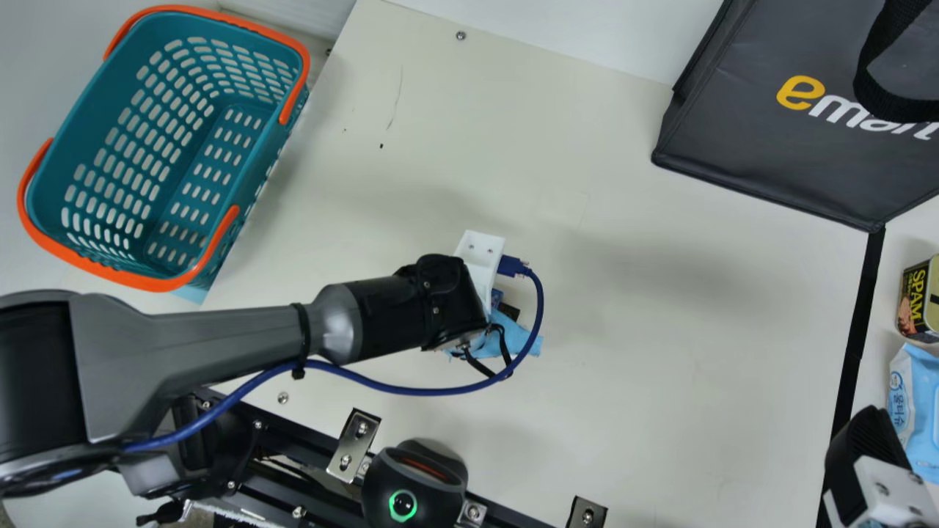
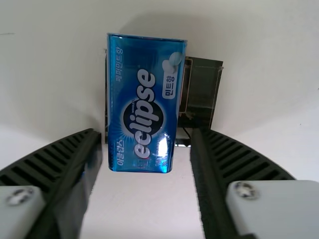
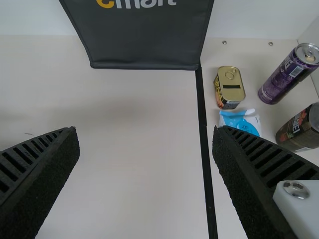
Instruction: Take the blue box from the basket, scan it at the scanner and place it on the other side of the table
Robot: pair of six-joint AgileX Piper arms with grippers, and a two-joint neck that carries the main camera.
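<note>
The blue box looks like glossy, smooth metal. The basket is smooth plastic, as is the scanner. The bag looks like matt cloth. The desk is smooth and matt, the can shiny metal, the packet crinkled plastic film.

Your cream table holds a dark grey bag at its far side, near a black strip. Right of the strip you have a gold-topped tin, blue packet, purple can and dark brown container.
</note>
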